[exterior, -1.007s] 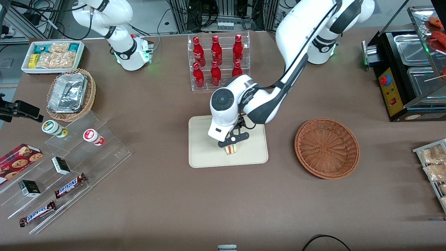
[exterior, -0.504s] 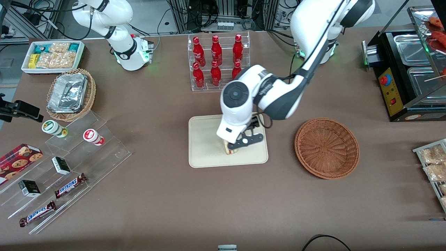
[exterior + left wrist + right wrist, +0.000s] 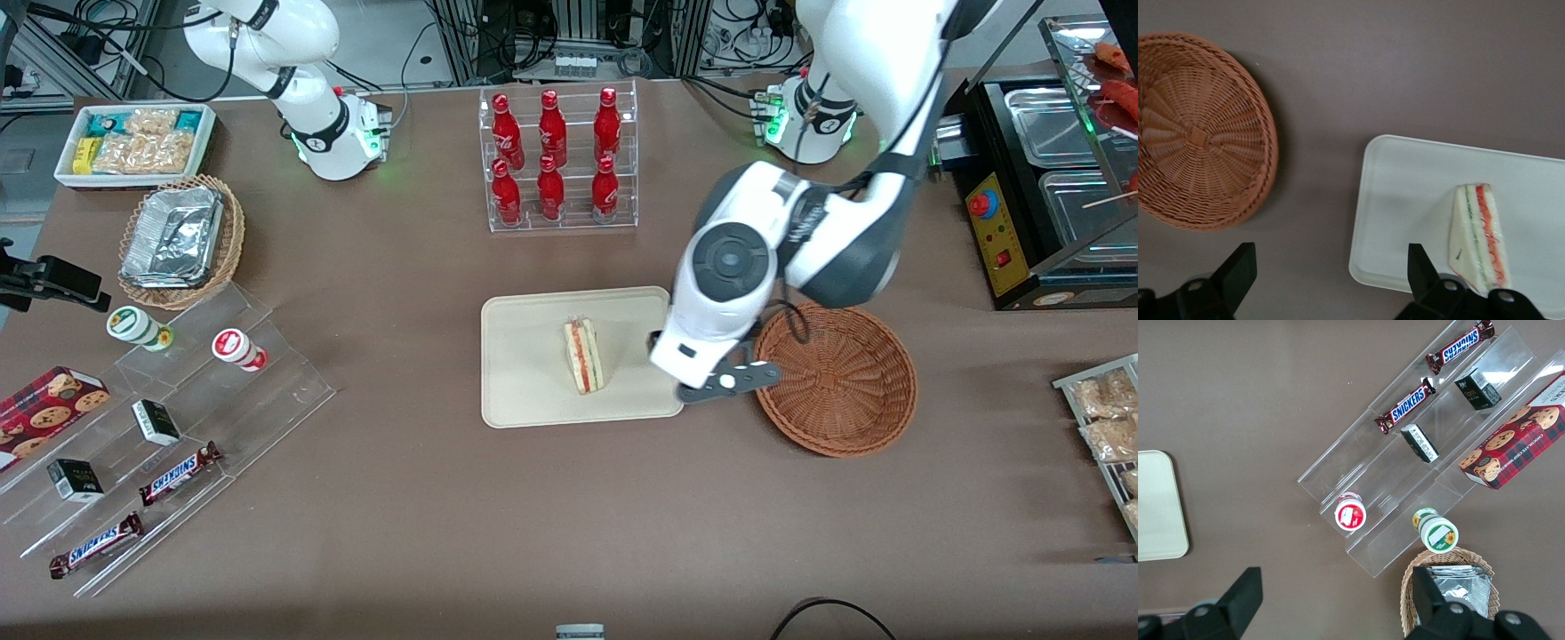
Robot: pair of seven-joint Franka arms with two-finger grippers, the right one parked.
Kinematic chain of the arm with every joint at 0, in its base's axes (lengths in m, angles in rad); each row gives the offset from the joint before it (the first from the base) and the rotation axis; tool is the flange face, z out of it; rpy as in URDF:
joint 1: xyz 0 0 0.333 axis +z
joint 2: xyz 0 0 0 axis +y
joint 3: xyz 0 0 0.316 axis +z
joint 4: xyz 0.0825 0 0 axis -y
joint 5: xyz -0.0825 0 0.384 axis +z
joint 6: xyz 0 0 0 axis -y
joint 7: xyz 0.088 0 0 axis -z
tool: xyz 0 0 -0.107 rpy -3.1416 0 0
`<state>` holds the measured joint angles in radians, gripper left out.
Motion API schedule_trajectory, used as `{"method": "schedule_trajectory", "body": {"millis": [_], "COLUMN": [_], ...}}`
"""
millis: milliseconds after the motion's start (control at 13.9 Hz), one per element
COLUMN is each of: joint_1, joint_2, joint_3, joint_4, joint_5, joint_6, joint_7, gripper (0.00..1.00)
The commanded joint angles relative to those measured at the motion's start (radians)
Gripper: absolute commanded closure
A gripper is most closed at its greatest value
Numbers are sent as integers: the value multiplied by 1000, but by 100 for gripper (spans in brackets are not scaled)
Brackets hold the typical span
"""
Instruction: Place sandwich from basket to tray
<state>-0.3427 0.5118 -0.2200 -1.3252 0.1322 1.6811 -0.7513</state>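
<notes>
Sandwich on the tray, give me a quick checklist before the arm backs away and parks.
1. Sandwich lies on the tray: ok.
2. Sandwich within the rim, not overhanging: ok.
3. Tool empty, fingers spread: ok.
4. Tool clear of the sandwich, above the gap between tray and basket: ok.
5. Basket empty: ok.
6. Sandwich stable where it lies: cannot tell.
</notes>
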Motion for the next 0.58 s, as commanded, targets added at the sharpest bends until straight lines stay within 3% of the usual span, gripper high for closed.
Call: {"method": "schedule_trajectory", "body": {"millis": [0, 504], "joint_1": [60, 244], "joint_2": [-45, -200], "joint_3": [-7, -7], "joint_4": [-48, -201], "joint_5": [-14, -109], "joint_6": [6, -6], "joint_7": [81, 334], "gripper": [0, 0]}}
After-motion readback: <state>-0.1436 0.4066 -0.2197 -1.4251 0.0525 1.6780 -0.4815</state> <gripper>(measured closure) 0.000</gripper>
